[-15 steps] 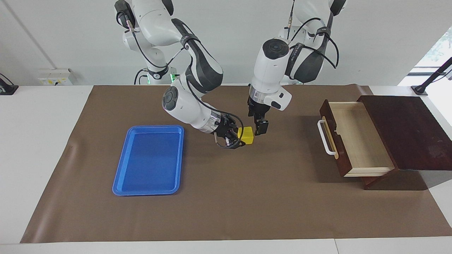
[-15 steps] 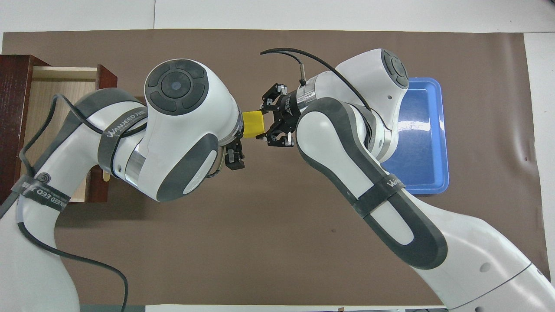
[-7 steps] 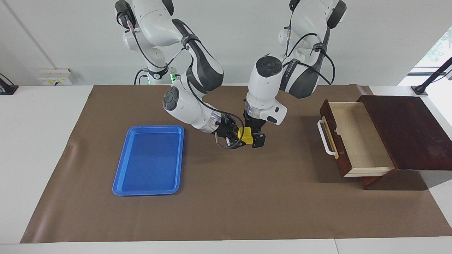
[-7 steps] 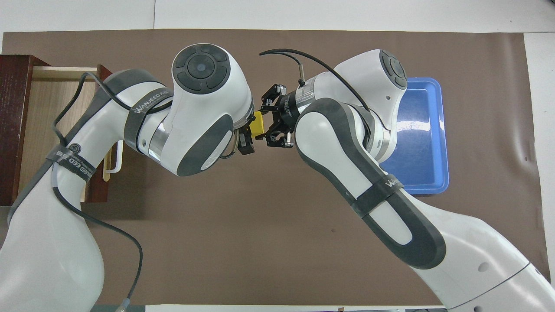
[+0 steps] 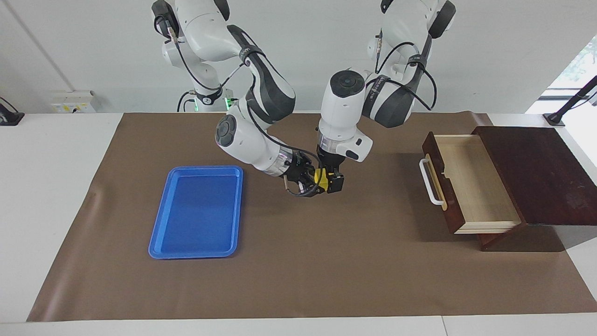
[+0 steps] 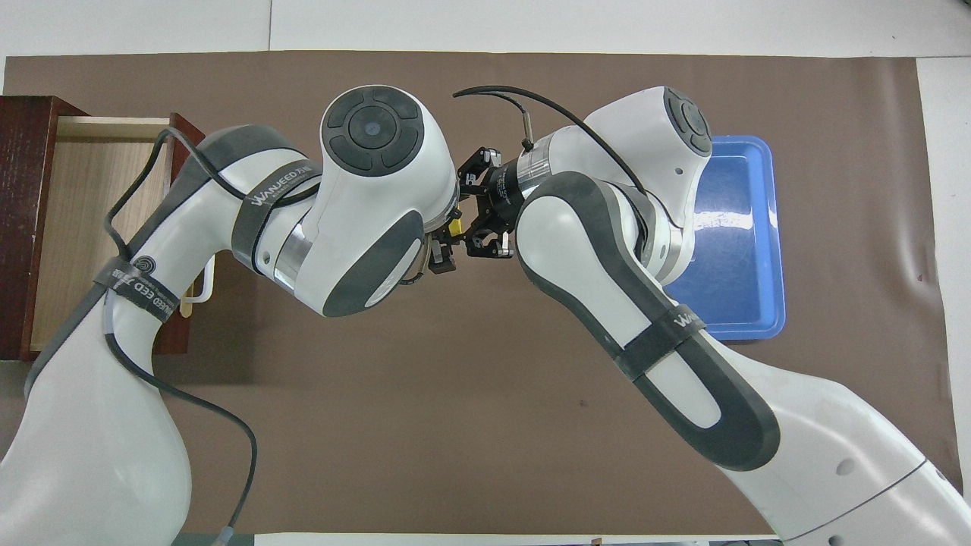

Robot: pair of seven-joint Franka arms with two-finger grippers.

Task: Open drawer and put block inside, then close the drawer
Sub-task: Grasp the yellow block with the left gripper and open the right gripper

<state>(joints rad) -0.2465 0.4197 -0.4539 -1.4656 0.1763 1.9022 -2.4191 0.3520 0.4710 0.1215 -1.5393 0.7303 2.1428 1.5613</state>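
The yellow block (image 5: 320,177) hangs over the middle of the brown mat, between the two grippers. My right gripper (image 5: 315,181) reaches in sideways from the tray's end and is shut on it. My left gripper (image 5: 328,180) points down from above and straddles the block, with its visible finger (image 5: 336,182) not yet pressed against the block's face. In the overhead view the left wrist hides all but a yellow sliver of the block (image 6: 455,226). The drawer (image 5: 471,182) stands pulled out of its dark wooden box (image 5: 536,172), pale inside and holding nothing, its white handle (image 5: 426,183) facing the grippers.
A flat blue tray (image 5: 156,240) with nothing on it lies on the mat toward the right arm's end of the table. The drawer box sits at the left arm's end. Brown mat (image 5: 303,261) covers the table to just short of its edge farthest from the robots.
My left gripper has come down and sideways onto the block held by the right gripper, and its fingers have narrowed around it. The right gripper and block have stayed put.
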